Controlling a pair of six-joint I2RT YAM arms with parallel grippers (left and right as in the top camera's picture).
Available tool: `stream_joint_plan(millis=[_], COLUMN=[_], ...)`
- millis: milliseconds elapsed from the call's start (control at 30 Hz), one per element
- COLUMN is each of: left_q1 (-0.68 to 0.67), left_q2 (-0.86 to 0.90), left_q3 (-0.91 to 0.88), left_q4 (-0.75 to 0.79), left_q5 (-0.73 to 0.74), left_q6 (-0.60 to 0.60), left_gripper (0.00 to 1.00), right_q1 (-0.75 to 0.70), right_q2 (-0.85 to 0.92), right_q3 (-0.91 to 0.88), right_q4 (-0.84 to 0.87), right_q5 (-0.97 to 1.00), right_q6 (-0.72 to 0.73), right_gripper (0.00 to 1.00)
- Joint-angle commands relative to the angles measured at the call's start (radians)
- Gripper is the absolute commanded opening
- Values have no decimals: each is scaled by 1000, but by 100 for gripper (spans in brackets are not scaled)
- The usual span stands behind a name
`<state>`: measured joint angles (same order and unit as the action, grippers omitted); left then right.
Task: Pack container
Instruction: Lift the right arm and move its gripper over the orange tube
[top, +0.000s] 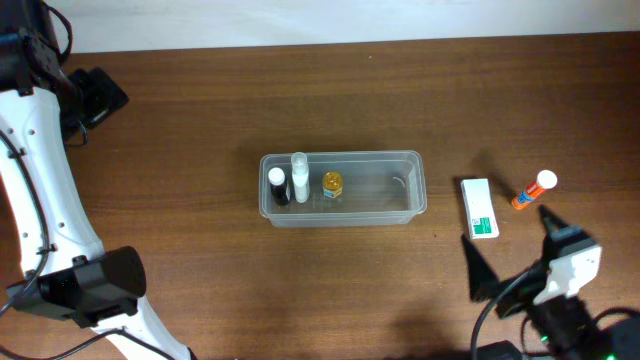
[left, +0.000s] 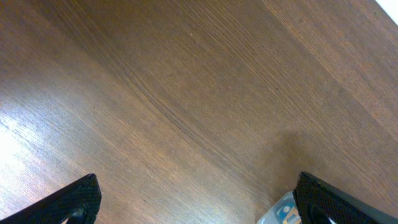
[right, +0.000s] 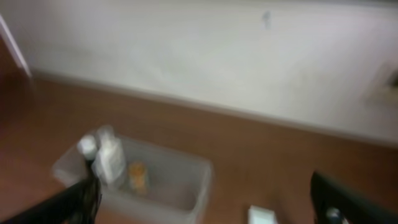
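Note:
The clear plastic container (top: 380, 187) stands at the table's middle. At its left end it holds a black bottle with a white cap (top: 277, 187), a white bottle (top: 300, 176) and a small amber jar (top: 332, 184). My right gripper (top: 515, 255) is open and empty near the front right, apart from everything. Its blurred wrist view shows the container (right: 186, 180) ahead between the open fingers (right: 205, 199). My left gripper (top: 98, 95) is at the far back left, open and empty (left: 198, 186), over bare wood.
A white-and-green carton (top: 481, 208) lies right of the container, and an orange glue stick with a white cap (top: 533, 190) lies beyond it. The carton's corner shows in the right wrist view (right: 261, 216). A clear plastic corner with a label (left: 283, 211) shows by the right finger in the left wrist view.

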<state>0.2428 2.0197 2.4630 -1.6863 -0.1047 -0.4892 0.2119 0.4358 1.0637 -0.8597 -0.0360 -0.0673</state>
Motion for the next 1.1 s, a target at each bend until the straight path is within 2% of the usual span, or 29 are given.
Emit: stream_joint_plan(millis=[0, 167, 333, 367, 500, 667, 967, 1067], left_q1=[2, 2, 2, 2, 2, 2, 2, 2], left_q2=[-10, -10, -10, -10, -10, -10, -10, -10], left_q3=[10, 10, 10, 10, 10, 10, 10, 10], left_q4=[-1, -1, -1, -2, -1, -2, -2, -2], left_q5=[3, 3, 3, 3, 3, 3, 3, 3], left_q6=[16, 16, 16, 16, 16, 16, 16, 16], left_gripper=[100, 100, 100, 100, 100, 100, 100, 100], right_q1=[-3, -4, -12, -33, -120, -239, -350, -387], right_q2=[193, 460, 717, 813, 981, 1076, 1132, 1132], right_q3=[204, 496, 766, 864, 1021, 1073, 1073, 1073], right_q4=[-113, -372, -618, -697, -795, -801, -809, -814], right_q5=[134, 147, 206, 192, 69, -144, -103, -103], right_q6=[-68, -129, -131, -131, -132, -131, -130, -89], right_gripper=[98, 99, 98, 98, 98, 98, 98, 98])
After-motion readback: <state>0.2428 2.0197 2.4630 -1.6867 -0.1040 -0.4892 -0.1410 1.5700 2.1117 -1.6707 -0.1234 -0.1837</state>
